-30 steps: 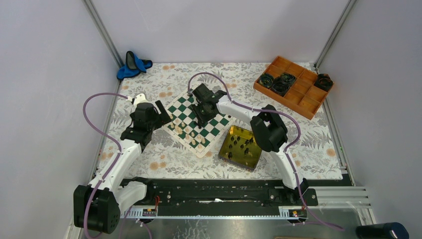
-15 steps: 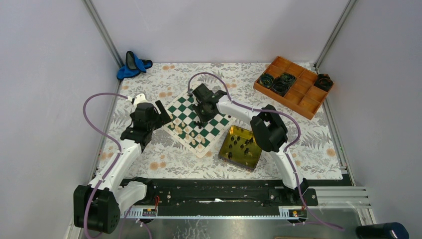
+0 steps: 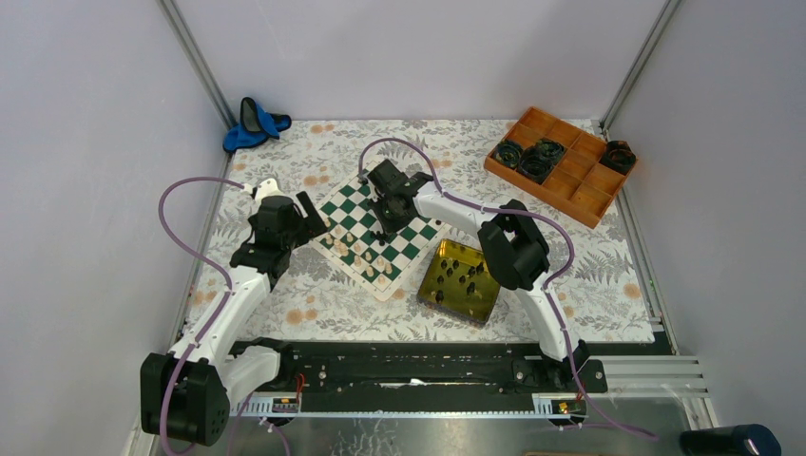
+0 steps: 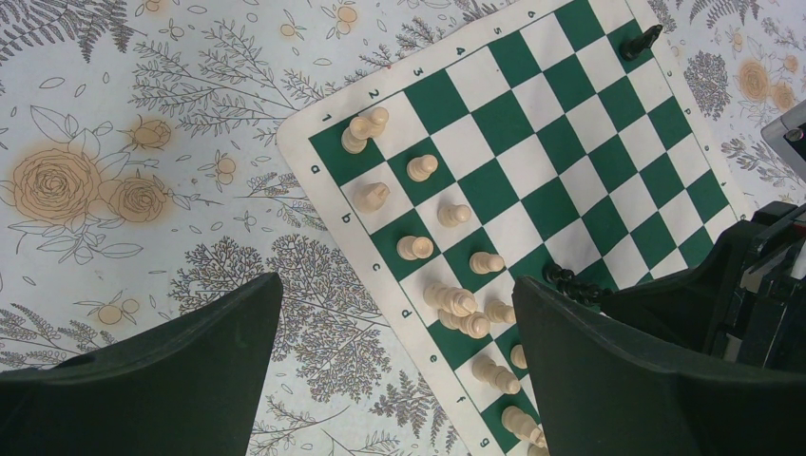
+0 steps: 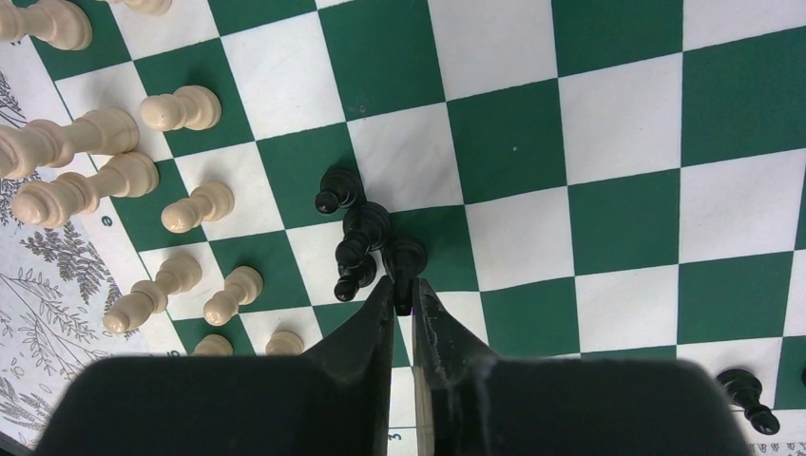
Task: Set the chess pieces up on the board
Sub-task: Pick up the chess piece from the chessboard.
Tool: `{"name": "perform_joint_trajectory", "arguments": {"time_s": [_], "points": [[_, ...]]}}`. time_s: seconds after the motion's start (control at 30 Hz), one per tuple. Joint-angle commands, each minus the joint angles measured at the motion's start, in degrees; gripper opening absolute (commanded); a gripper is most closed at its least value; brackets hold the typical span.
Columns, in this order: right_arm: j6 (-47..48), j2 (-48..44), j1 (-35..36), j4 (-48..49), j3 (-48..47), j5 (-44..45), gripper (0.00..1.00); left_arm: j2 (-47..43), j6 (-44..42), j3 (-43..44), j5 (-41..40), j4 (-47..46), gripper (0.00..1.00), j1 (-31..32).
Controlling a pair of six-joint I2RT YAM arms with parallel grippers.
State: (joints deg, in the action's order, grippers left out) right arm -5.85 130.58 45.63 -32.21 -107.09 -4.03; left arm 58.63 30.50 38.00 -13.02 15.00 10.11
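Observation:
The green-and-white board [image 3: 376, 228] lies mid-table, also in the left wrist view [image 4: 570, 152] and the right wrist view [image 5: 608, 218]. Cream-white pieces [image 4: 456, 304] stand along its left side. My right gripper [image 5: 403, 302] is over the board [image 3: 385, 223], shut on a black piece [image 5: 403, 261]. Three more black pieces [image 5: 359, 237] stand touching beside it, and one black piece [image 5: 746, 394] stands apart at the lower right. My left gripper [image 4: 394, 370] hangs open and empty over the board's left edge [image 3: 309, 220].
A yellow-gold tin tray [image 3: 460, 270] with several black pieces sits right of the board. An orange compartment tray [image 3: 561, 166] with black coiled items stands at the back right. A blue cloth [image 3: 252, 123] lies at the back left. Walls close in on three sides.

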Motion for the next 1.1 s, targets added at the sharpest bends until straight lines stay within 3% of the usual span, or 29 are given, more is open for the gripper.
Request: {"name": "perform_joint_trajectory", "arguments": {"time_s": [0.0,0.63,1.07], "points": [[0.86,-3.06,0.59,0.24,-0.53,0.97,0.11,-0.49,-0.34,0.61,-0.25,-2.09,0.99,0.28],[-0.55,-6.29,-1.79,-4.83,-2.23,12.02,0.05,-0.52,-0.59,0.96,0.03,-2.03,0.99,0.26],[-2.77,0.85,-10.49,-13.14,-14.30,14.41,0.06,-0.73,-0.71,0.25,0.24,-2.08,0.99,0.25]]}}
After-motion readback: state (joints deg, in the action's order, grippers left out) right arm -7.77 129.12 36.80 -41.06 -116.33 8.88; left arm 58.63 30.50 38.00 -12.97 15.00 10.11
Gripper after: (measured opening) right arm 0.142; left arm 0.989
